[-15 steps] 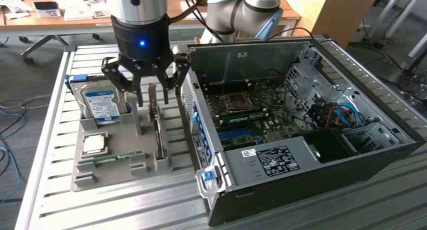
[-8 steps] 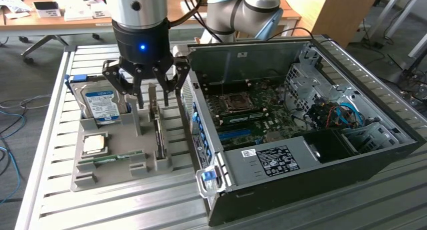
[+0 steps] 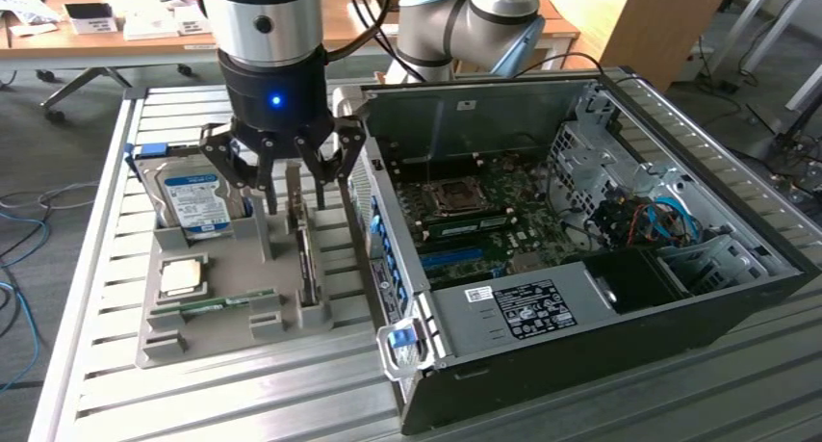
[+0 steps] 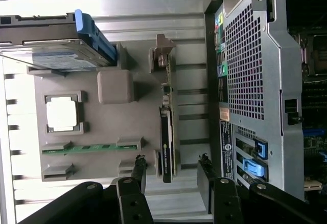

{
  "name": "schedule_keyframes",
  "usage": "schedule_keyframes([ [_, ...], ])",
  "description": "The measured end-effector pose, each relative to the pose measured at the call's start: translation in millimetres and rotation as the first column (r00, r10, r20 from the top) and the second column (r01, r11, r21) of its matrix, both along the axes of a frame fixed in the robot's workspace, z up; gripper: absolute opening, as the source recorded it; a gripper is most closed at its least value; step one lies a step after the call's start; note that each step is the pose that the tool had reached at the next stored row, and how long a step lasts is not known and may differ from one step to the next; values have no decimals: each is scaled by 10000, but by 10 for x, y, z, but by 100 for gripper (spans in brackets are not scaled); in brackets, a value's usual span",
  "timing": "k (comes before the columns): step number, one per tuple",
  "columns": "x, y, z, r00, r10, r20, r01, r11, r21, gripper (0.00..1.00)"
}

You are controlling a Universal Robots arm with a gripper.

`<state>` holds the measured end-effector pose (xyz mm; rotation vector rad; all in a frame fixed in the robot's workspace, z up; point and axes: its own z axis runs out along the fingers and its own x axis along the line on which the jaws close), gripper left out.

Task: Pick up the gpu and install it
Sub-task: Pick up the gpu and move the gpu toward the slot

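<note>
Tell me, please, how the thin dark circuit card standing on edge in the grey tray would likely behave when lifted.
The thin dark circuit card looks rigid, so it should probably lift without flopping. Standing on its narrow edge in the grey slotted tray, it may tip if nudged sideways. Being so thin, it is likely fragile under a hard squeeze.

Gpu (image 4: 167, 132) on edge in grey tray (image 4: 99, 127) slot, btwn wide-spread gripper (image 4: 171, 160) fingers.

The arm (image 3: 482, 18) is wearing pale grey-blue joint caps; its silver-and-black wrist (image 3: 264, 47) is glowing with a blue light (image 3: 272, 101); the black pincer (image 3: 285, 184) is showing round screws on its fingers (image 4: 138, 170).
</note>
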<state>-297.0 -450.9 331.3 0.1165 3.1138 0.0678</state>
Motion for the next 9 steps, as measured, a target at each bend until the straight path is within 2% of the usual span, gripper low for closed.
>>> schedule_keyframes([
  [9,0,0,-11,10000,0,4,0,10000,3,53],
])
